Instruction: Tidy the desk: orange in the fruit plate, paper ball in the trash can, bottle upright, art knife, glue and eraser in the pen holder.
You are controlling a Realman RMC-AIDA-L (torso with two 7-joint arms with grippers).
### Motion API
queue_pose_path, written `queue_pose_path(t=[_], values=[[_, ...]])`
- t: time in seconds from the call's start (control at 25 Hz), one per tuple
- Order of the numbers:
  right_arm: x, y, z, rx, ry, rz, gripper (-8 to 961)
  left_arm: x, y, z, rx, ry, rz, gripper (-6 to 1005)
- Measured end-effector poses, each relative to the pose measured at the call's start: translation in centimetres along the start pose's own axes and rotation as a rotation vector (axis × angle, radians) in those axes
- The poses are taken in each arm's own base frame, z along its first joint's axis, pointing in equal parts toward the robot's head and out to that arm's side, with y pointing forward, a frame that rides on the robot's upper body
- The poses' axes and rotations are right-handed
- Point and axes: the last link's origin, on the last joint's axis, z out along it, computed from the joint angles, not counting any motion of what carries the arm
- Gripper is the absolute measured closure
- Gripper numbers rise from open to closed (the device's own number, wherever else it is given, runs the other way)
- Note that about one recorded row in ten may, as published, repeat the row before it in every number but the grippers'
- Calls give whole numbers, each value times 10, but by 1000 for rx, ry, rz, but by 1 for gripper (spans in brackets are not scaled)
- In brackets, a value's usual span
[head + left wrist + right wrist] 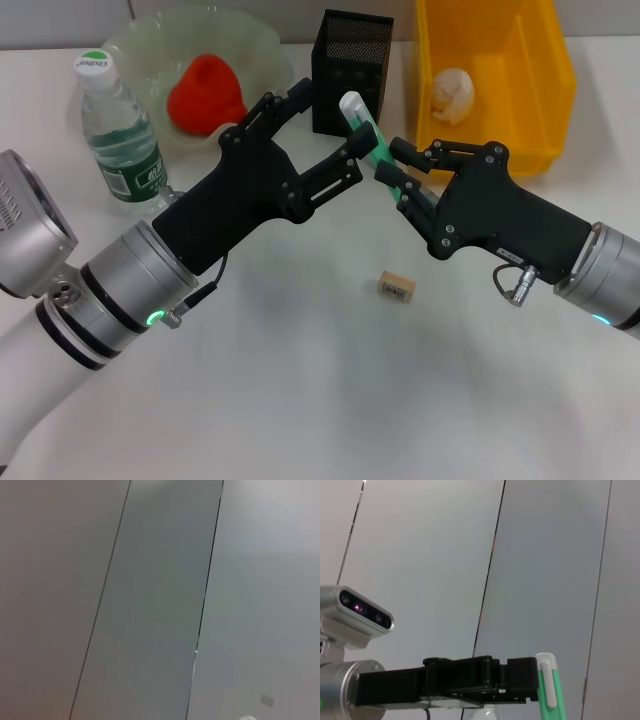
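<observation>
The green art knife [366, 132] with its white clip is held upright above the table [300, 400], just in front of the pen holder [350, 70]; only the right gripper [392, 172] clenches it, the left gripper is open beside it. The eraser [396, 287] lies below on the table; the orange [205, 92] sits in the fruit plate [150, 45], the paper ball [452, 95] in the trash can [540, 80], the bottle [118, 130] upright.

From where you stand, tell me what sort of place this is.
Probably an office desk set up for a tidying trial: a white table with a pen holder, an eraser and a yellow trash can.
</observation>
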Motion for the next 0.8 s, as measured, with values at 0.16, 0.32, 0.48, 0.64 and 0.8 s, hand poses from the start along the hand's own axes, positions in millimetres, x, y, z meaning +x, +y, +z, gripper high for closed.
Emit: queue_pose_path(t=[0.16,0.32,0.48,0.64,0.8], values=[[1,1,-1,1,2,3,804,-1,0,0,4,-8,-4,140],[1,1,-2,1,3,5,804,-2,1,0,5,-9,-10,140],[1,1,-2,1,4,5,804,-2,1,1,4,-9,-13,156],[1,1,-1,1,4,4,805,-2,1,2,1,-9,-14,265],[0,0,1,-2,3,1,805,-2,2,3,-3,-9,-13,435]])
